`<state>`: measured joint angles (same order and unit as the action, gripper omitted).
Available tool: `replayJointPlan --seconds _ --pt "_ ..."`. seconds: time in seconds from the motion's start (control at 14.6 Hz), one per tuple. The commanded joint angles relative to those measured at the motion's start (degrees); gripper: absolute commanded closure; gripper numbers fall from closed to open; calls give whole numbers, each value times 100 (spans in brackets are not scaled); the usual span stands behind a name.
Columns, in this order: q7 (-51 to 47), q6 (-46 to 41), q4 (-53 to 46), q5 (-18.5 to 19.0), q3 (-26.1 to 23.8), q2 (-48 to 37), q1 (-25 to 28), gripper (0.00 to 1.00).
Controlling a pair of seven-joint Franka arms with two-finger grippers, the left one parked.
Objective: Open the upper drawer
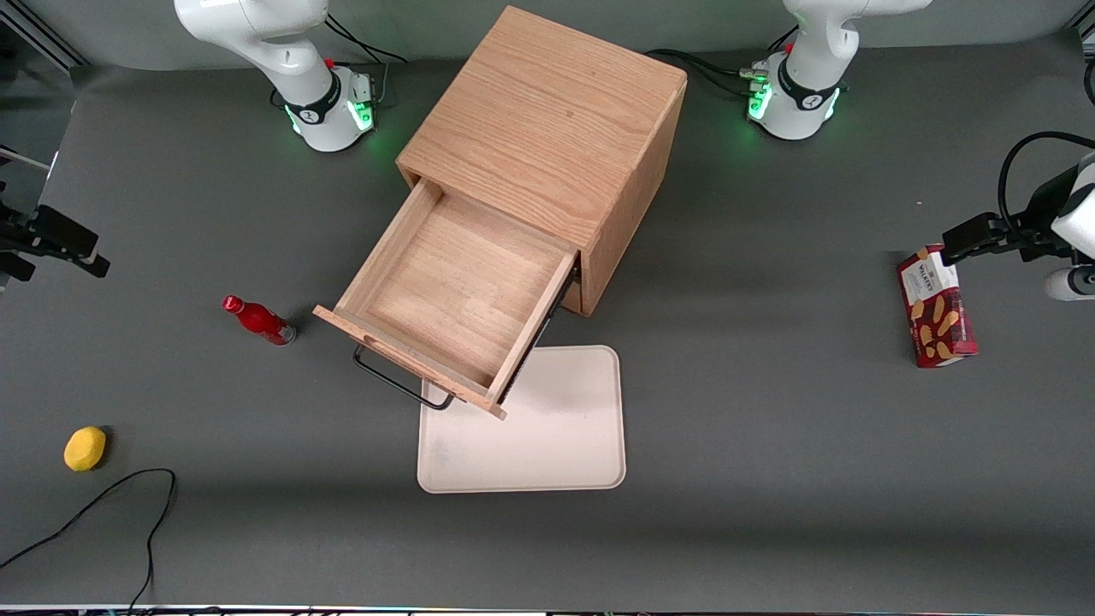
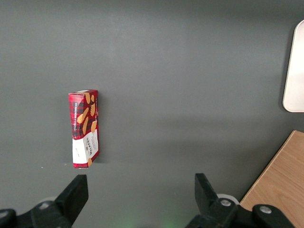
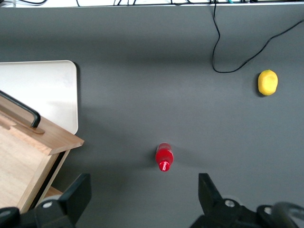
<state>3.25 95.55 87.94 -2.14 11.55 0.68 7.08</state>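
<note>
Oak upper drawer [image 1: 453, 295] juts fully out; open-fingered end effector [image 3: 142, 199] apparently well clear.

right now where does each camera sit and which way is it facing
Front view: high above the table, looking down at the cabinet and its pulled-out upper drawer; both arm bases show, and the left arm's hand is by the cookie box, away from the drawer.
Left wrist view: on the parked arm, facing down at a cookie box; its own fingers show.
Right wrist view: above the table, facing down at a red bottle and lemon; the hand's open fingers show.
Shared: drawer, bottle, lemon and tray appear in the front and right wrist views.
</note>
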Motion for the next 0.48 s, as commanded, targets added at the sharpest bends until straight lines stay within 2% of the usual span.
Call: replayJointPlan --seconds 0.0,0.41 --pt "-52 191 135 47 -118 -76 -128 0" --pt "-79 95 136 74 -101 -147 -67 0"
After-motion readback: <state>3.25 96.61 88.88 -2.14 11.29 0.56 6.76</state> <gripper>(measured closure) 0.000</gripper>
